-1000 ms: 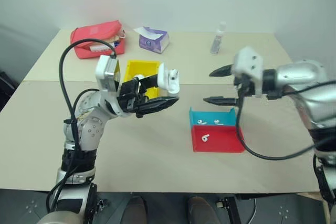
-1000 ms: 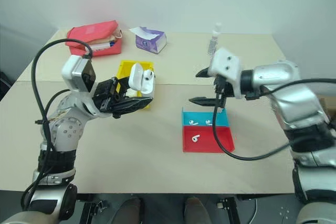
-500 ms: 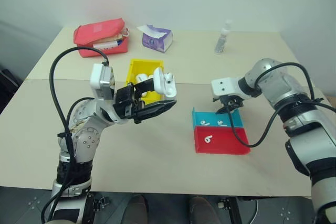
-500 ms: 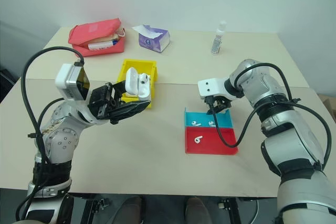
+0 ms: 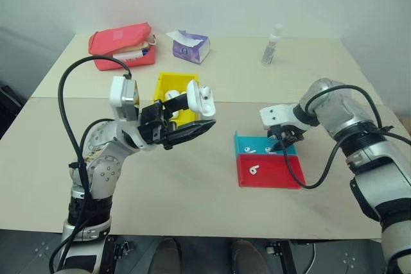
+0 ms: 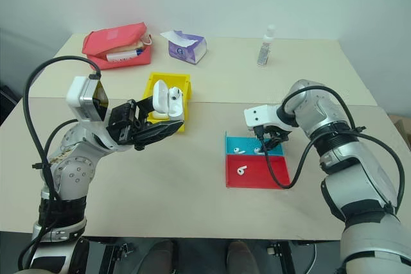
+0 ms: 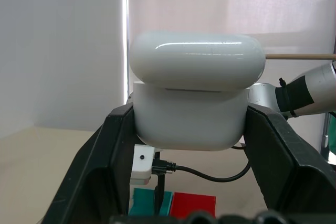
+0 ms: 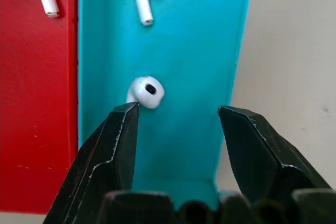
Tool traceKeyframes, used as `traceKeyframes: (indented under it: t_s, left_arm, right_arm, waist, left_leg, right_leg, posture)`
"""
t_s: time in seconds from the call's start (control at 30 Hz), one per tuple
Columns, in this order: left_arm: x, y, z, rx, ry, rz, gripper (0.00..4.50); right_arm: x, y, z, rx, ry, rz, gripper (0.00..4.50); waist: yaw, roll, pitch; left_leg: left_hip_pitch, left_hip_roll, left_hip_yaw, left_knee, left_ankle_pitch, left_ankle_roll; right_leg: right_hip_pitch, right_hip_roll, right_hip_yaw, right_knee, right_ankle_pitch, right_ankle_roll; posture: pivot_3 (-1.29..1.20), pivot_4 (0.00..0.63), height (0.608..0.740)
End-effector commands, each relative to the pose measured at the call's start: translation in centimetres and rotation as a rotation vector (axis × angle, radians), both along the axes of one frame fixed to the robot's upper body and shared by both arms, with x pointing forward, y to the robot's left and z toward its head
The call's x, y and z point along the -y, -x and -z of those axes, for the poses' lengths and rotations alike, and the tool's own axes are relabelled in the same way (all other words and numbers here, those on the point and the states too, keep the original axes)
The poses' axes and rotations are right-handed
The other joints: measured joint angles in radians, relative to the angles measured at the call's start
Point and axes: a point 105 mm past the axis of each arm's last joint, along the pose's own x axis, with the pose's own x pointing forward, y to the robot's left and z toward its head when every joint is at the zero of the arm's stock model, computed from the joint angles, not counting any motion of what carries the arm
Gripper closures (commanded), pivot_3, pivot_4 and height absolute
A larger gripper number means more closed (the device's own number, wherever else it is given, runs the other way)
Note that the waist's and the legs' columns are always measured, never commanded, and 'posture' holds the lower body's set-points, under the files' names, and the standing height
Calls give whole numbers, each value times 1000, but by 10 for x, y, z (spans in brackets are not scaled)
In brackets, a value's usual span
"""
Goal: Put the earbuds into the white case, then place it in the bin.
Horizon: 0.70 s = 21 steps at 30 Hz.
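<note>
While clamped in left tool [image 5: 192,115], white case [image 5: 203,102] upright, lid up.

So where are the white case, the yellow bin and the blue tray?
white case [image 7: 190,114], left wrist view, on its body.
yellow bin [image 5: 168,83], left eye view, on its inner wall.
blue tray [image 8: 184,51], right wrist view, on its floor.

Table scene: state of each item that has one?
white case: lid open, clamped in left end effector, off the table
right end effector: open over blue tray, one earbud by a finger
yellow bin: upright
red pouch: unzipped
</note>
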Motion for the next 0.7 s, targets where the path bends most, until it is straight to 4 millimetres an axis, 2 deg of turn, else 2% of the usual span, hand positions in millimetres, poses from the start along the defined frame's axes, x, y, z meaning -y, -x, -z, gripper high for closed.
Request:
traceKeyframes:
  t_s: [0.03, 0.2, 0.43, 0.7]
  left_arm:
    - [2, 9, -12, 62, 19, 24, 1708]
    - [2, 9, -12, 60, 17, 26, 1708]
    - [2, 9, -10, 56, 15, 25, 1708]
    - [2, 10, -10, 54, 15, 27, 1708]
  right_arm:
    - [-1, 3, -8, 5, -20, -6, 1605]
    - [-3, 3, -8, 3, -41, 1, 1605]
    - [-4, 5, 2, 5, -20, -13, 1605]
    - [-3, -7, -2, 91, -25, 25, 1605]
  waist:
    - [0, 0, 0]
    - [0, 0, 0]
    - [0, 0, 0]
    - [-1, 0, 0]
  left_leg:
    - [0, 0, 0, 0, 0, 0]
    - [0, 0, 0, 0, 0, 0]
    - [0, 0, 0, 0, 0, 0]
    - [1, 0, 0, 0, 0, 0]
  right_leg:
    - [0, 0, 0, 0, 0, 0]
    - [0, 0, 0, 0, 0, 0]
    - [0, 0, 0, 0, 0, 0]
    - [1, 0, 0, 0, 0, 0]
  posture:
    - [0, 150, 740]
    - [0, 150, 740]
    - [0, 150, 740]
    - [0, 150, 740]
